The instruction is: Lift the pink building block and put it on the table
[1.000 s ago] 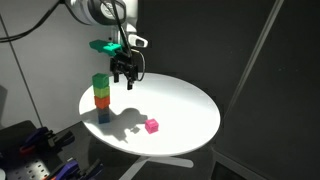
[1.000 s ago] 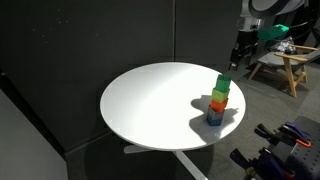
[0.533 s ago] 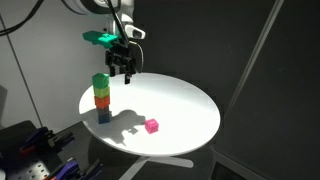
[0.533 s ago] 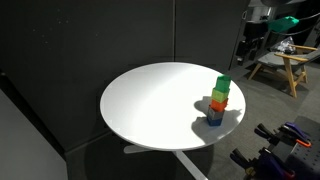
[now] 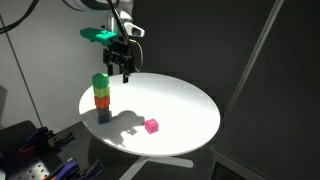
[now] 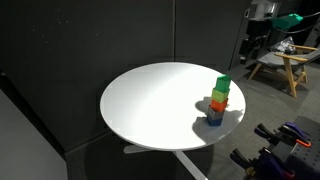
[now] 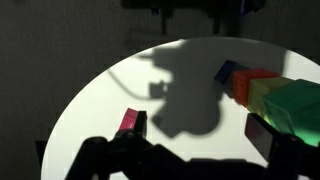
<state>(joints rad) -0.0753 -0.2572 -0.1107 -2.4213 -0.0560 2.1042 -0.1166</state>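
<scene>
The pink building block (image 5: 152, 125) lies alone on the round white table (image 5: 190, 108), near its front edge. In the wrist view it (image 7: 130, 122) sits by the left finger. It does not show in an exterior view of the table (image 6: 150, 100). My gripper (image 5: 124, 70) hangs open and empty well above the table, beside the top of a block stack (image 5: 100, 97). It also shows at the frame edge in an exterior view (image 6: 250, 48). In the wrist view the jaws (image 7: 197, 141) are spread wide with nothing between them.
The stack has a green block on top, orange below and a blue one at the bottom, standing near the table's rim (image 6: 219, 100); it also shows in the wrist view (image 7: 270, 95). Black curtains surround the table. A wooden armchair (image 6: 285, 65) stands behind.
The gripper has risen a little and drifted toward the stack's side. The pink block and the stack have not moved.
</scene>
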